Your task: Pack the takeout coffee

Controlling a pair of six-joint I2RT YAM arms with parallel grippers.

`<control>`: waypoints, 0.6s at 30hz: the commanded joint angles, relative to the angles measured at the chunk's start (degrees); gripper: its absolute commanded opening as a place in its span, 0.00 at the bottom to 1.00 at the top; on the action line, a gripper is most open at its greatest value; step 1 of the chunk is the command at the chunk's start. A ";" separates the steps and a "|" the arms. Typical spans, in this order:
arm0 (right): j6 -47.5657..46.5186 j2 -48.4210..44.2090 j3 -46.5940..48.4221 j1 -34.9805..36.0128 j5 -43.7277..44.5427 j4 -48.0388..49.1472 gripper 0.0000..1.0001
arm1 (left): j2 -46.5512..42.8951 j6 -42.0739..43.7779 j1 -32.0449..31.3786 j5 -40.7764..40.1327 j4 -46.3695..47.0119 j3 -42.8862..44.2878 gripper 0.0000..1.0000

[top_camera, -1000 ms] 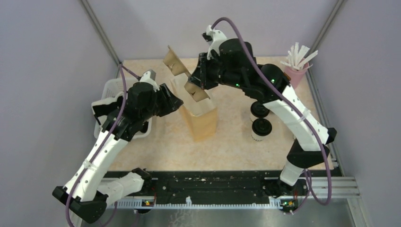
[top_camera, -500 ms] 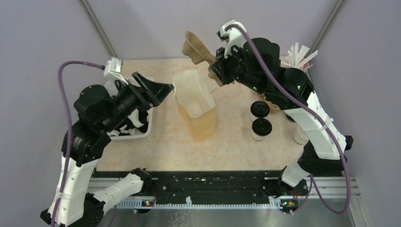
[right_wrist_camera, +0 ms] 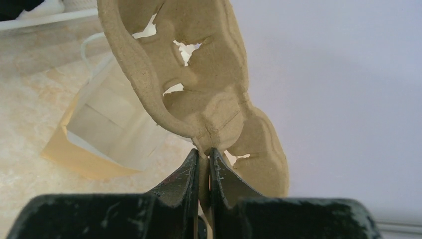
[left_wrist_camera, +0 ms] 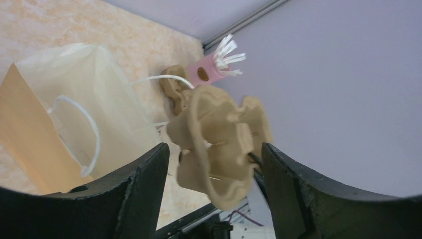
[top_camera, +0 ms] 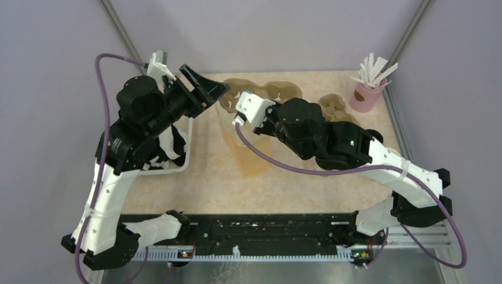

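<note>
Two arms are raised over the beige speckled table (top_camera: pixel 207 177).

Right gripper (right_wrist_camera: pixel 204 152): fingers pressed together on the edge of a moulded brown pulp cup carrier (right_wrist_camera: pixel 199 74). The carrier is held tilted in the air, near the open mouth of the brown paper bag (top_camera: pixel 251 167), toward 12 o'clock. The bag stands upright at table centre (white handles).

Left gripper (top_camera: pixel 208 90): jaws spread wide, nothing between them. It sits at 10 o'clock of the bag, near the carrier but apart from it. Its wrist view frames the carrier between the fingers, further off.

A second pulp carrier (top_camera: pixel 334 107) is at 2 o'clock of the bag. The pink cup of white wrapped straws (top_camera: pixel 368 94) is beyond it on the same bearing. The white plastic basket (top_camera: pixel 169 171) is at 9 o'clock.

White paper coffee cups with black lids: seen right of the bag in the earlier top views. The right arm covers the table at 3 o'clock of the bag.
</note>
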 commanded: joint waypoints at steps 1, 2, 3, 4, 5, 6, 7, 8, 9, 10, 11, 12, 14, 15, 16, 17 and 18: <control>-4.99 -3.26 0.52 1.77 5.16 5.16 0.00 | 1.54 -0.13 -0.06 0.94 -2.47 1.82 0.68; -4.92 -3.31 0.43 2.00 5.13 5.28 0.00 | 1.44 -0.13 -0.01 0.64 -2.88 1.69 0.63; -4.91 -3.32 0.26 2.18 5.17 5.33 0.00 | 1.32 -0.06 -0.06 0.61 -2.85 1.44 0.59; -4.90 -3.31 0.11 2.43 5.25 5.34 0.00 | 1.08 -0.11 -0.06 0.61 -2.71 1.13 0.54; -5.00 -3.32 -0.01 2.54 5.39 5.34 0.00 | 0.94 -0.24 -0.08 0.61 -2.34 0.55 0.48; -5.11 -3.32 -0.26 2.83 5.51 5.31 0.00 | 0.75 -0.41 -0.08 0.69 -1.94 0.10 0.43; -5.27 -3.34 -0.48 3.05 5.65 5.40 0.00 | 0.62 -0.27 -0.07 0.95 -1.41 -0.27 0.38; -5.41 -3.40 -0.67 3.38 5.82 5.42 0.00 | 0.64 -0.22 -0.08 1.05 -1.03 -0.51 0.34; -5.51 -3.35 -0.78 3.65 5.87 5.31 0.00 | 0.70 -0.15 -0.04 1.01 -0.70 -0.68 0.31; -5.52 -3.29 -0.82 3.87 5.88 5.15 0.00 | 0.69 0.16 -0.02 0.99 -0.21 -0.87 0.27; -5.29 -3.34 -0.91 4.00 5.97 4.79 0.00 | 0.60 0.60 -0.03 1.12 0.42 -1.19 0.20; -4.55 -3.30 -0.93 4.13 6.30 4.42 0.00 | 0.60 0.99 -0.07 0.99 0.81 -1.44 0.10; -1.67 -3.27 -1.09 4.02 9.00 3.40 0.13 | 0.29 2.48 -0.03 0.90 1.95 -2.43 0.00; 0.65 -3.35 -0.52 3.97 9.76 0.77 0.28 | -0.25 4.45 -0.08 0.83 3.31 -3.56 0.00; 4.11 -3.40 0.79 3.71 8.51 -2.90 0.41 | -0.92 6.23 -0.06 0.59 4.57 -5.20 0.00; 8.22 -3.44 3.01 3.12 5.44 -6.91 0.55 | -1.89 7.49 -0.07 -0.24 6.16 -7.05 0.00; 12.52 -3.83 5.35 2.07 0.76 -10.10 0.77 | -3.10 9.05 -0.06 -0.66 8.89 -9.38 0.00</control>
